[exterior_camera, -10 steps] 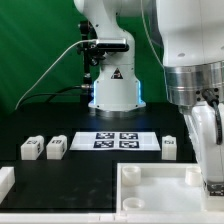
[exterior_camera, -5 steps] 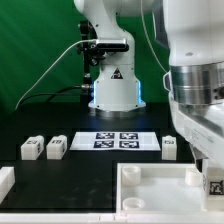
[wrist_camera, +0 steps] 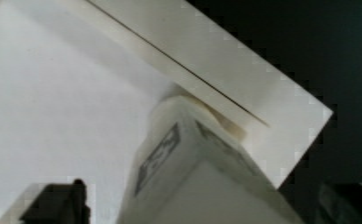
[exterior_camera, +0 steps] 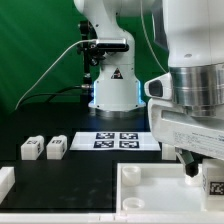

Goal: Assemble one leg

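White plastic leg (wrist_camera: 187, 165), tag visible, stands between the gripper's (exterior_camera: 197, 170) open dark fingers (wrist_camera: 53, 202) against a corner of the large rimmed tray part (exterior_camera: 150, 182), apparently so it can seat there. Two spare legs (exterior_camera: 42, 148) wait near the marker board (exterior_camera: 115, 141), on the exterior view's left.
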Robot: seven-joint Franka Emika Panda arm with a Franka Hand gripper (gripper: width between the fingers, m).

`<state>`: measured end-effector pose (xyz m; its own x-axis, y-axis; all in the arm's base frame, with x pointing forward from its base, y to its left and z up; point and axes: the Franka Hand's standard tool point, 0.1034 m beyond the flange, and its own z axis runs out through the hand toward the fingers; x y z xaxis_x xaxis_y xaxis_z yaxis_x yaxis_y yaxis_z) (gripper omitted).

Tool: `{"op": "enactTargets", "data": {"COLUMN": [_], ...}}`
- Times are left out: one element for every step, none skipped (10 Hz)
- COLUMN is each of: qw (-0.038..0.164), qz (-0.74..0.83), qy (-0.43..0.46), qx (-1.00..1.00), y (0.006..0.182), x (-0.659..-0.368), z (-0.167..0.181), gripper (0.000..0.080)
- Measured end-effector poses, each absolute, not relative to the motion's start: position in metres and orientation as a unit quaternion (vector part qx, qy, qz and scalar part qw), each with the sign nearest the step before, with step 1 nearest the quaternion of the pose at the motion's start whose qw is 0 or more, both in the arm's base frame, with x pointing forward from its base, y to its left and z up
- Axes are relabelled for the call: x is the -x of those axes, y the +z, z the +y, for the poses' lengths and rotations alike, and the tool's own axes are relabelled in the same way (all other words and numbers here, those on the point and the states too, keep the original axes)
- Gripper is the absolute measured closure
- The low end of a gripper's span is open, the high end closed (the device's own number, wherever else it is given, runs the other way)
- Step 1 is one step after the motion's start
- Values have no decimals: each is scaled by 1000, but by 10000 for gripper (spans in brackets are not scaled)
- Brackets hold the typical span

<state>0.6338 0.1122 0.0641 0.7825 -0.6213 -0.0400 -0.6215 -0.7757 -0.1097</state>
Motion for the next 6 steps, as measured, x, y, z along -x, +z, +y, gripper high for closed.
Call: {"op": "enactTargets", "data": {"qw": [52,51,52,52,52,52], "qz": [206,148,146,165,172,197], "qy": [-11,-15,-14,-13,-13,-11], "qx": [977,988,988,985,984,979], "y": [69,70,69,69,68,68], "x": [-636,-637,-636,-636,-636,-636], "z": [110,110,110,110,110,110], "gripper": [151,151,162,162,335,511]}}
